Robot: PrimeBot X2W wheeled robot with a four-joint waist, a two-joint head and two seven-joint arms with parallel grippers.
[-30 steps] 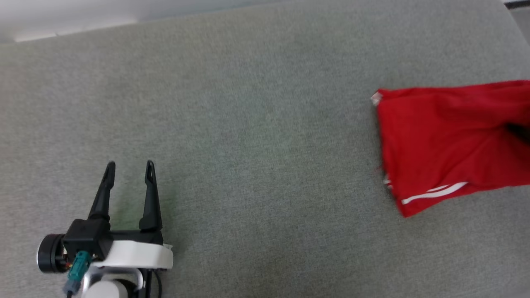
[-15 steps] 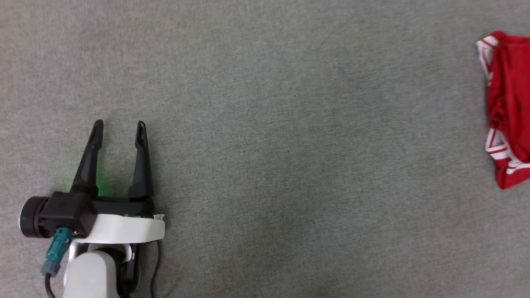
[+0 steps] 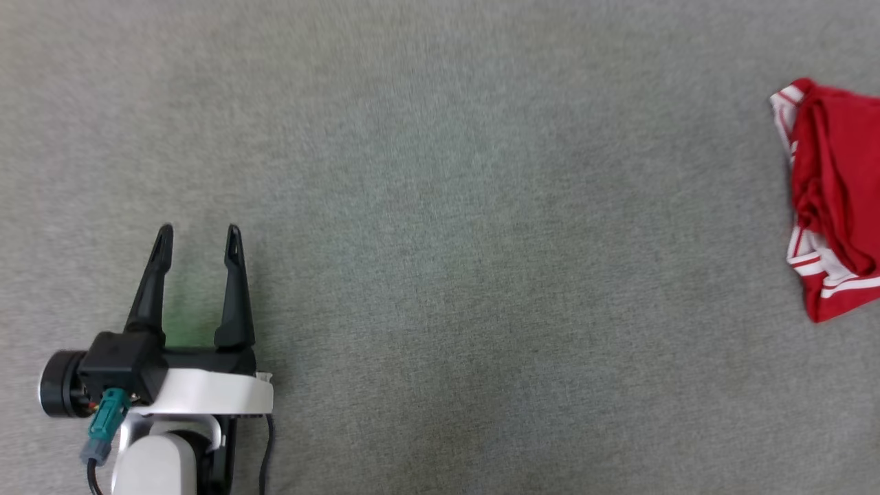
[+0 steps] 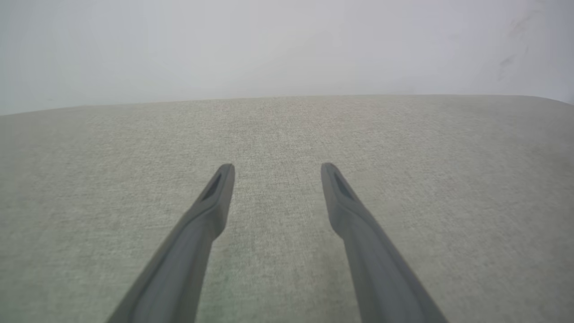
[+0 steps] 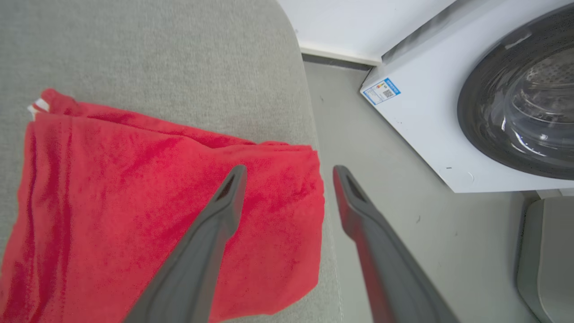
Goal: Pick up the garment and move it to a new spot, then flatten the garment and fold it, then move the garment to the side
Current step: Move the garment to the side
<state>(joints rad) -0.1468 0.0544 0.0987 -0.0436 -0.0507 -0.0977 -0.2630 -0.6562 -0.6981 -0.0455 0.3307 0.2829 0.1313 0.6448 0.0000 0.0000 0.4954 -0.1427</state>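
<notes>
Red garment (image 5: 112,202) lies folded in a compact bundle at the right-hand edge of the grey surface (image 3: 440,275). Above its corner the right gripper (image 5: 289,172) has just sprung wide, its fingers empty. Well apart, the left gripper (image 3: 199,232) hovers spread and empty too. The move aside looks finished; only withdrawal seems left.

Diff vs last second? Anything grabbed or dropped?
The right gripper let go of the shirt and hangs open over its edge; the shirt lies on the grey cushion. The head view itself shifted, so shirt motion is unclear. The left gripper stayed open and empty.
</notes>
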